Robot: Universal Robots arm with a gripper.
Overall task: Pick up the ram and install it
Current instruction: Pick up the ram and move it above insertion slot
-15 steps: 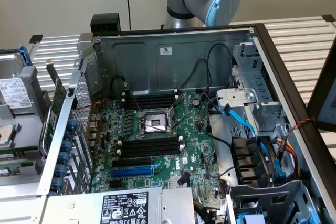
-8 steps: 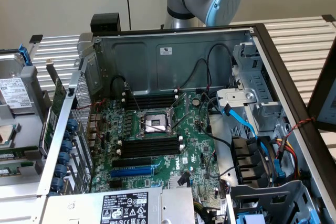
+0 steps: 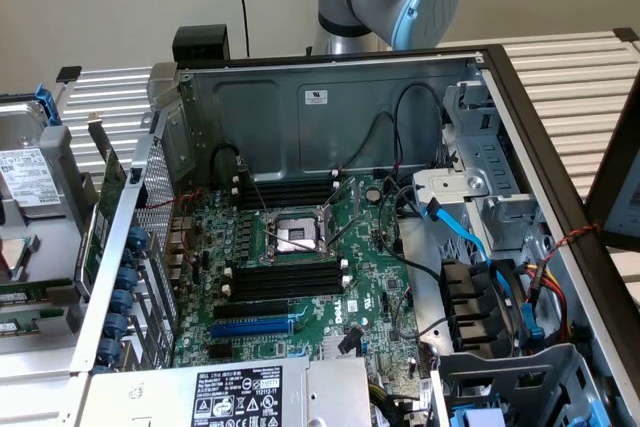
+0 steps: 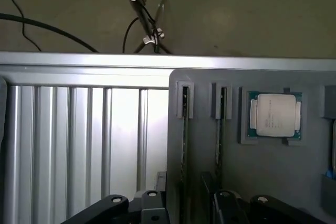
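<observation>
The tool (image 4: 185,205) is cut off at the picture's edge; its dark links stand spread, pinching nothing. Two ram sticks (image 4: 185,129) stand on edge in slots of a gray tray (image 4: 210,156). One is in line with the tool's gap and the second stick (image 4: 222,124) is just beside it; only their thin edges show. One processor chip (image 4: 274,115) sits in the tray, near the second stick. The tray lies on the ribbed table (image 4: 79,140). The open computer case (image 3: 330,107) holds black memory slots (image 3: 283,283), too crowded to count.

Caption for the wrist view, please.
Pincer hovering over two thin ram sticks standing on edge in a grey tray, beside a square silver processor chip.
</observation>
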